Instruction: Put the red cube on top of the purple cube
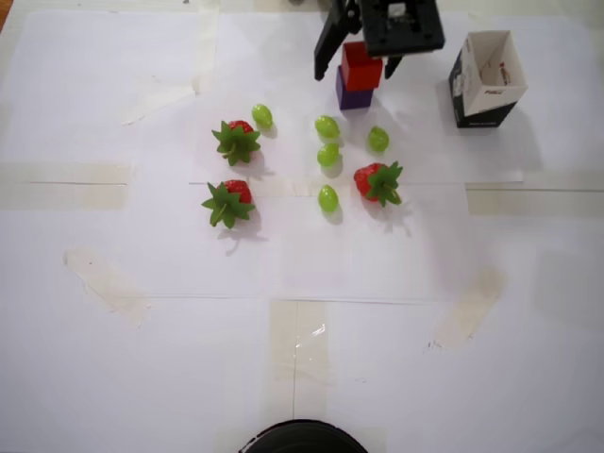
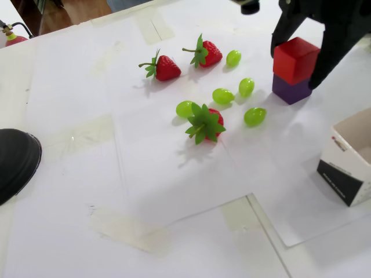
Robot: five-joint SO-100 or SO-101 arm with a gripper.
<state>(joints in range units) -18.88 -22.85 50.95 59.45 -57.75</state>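
red cube [image 2: 295, 59] sitting on purple cube [image 2: 291, 88], both between the black fingers [image 2: 280, 36], fingers spread wide, not touching the cubes

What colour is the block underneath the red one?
Dark purple block, clearest in the fixed view.

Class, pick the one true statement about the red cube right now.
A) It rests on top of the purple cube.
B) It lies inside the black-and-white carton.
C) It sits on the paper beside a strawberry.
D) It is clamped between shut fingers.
A: the red cube sits on the purple cube, with the gripper open around it, fingers apart from its sides.
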